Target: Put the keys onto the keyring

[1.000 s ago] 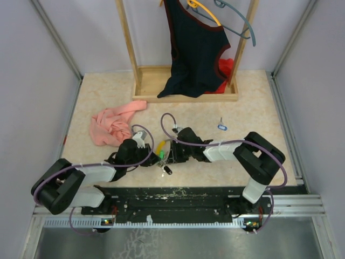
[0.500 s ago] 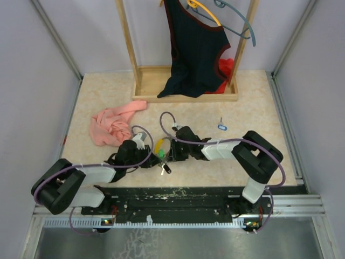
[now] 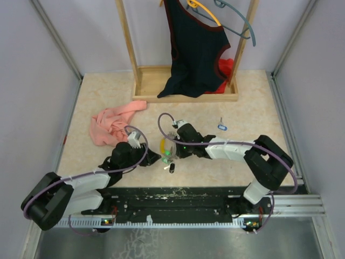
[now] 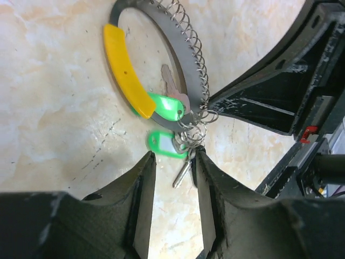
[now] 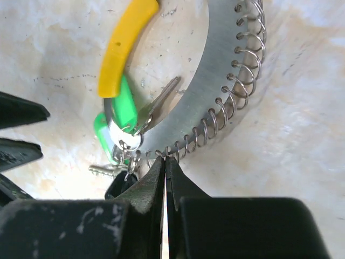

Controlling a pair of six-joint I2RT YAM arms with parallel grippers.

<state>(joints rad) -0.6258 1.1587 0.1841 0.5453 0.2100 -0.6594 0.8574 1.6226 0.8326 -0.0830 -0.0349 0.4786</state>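
The keyring (image 3: pixel 165 144) is a grey metal band with a wire coil along it and a yellow piece (image 4: pixel 127 67); it lies on the table between my grippers. Two green-headed keys (image 4: pixel 167 107) and a black-headed key (image 3: pixel 172 168) hang on small rings at its near end. A blue-headed key (image 3: pixel 221 127) lies apart at the right. My left gripper (image 4: pixel 173 156) is open, its tips just short of the green keys, with nothing between them. My right gripper (image 5: pixel 164 160) is shut, pinching the coiled edge of the keyring (image 5: pixel 215 102).
A pink cloth (image 3: pixel 112 123) lies left of the grippers. A wooden rack base (image 3: pixel 186 96) stands at the back with a dark top (image 3: pixel 195 48) and hangers (image 3: pixel 237 21) above it. Walls close in both sides.
My left arm has risen slightly. My right arm has stretched out, and the keyring with its keys has shifted slightly right.
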